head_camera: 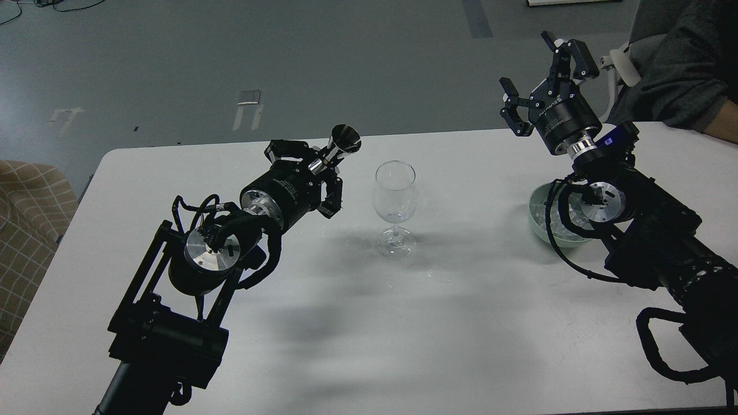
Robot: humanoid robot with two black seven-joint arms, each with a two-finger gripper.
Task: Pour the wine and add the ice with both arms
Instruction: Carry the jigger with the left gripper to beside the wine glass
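An empty clear wine glass [395, 199] stands upright in the middle of the white table [369, 346]. My left gripper [320, 167] is shut on a small shiny metal measuring cup [341, 143], held tilted just left of the glass rim. My right gripper [542, 75] is open and empty, raised above the table's far right edge. A pale green bowl [542, 222] sits under my right arm; small clear ice cubes [572, 226] show inside it, mostly hidden by the wrist.
A person's grey-sleeved arm [686, 75] rests at the table's far right corner. A checked chair [29, 213] stands left of the table. The grey floor lies beyond the far table edge.
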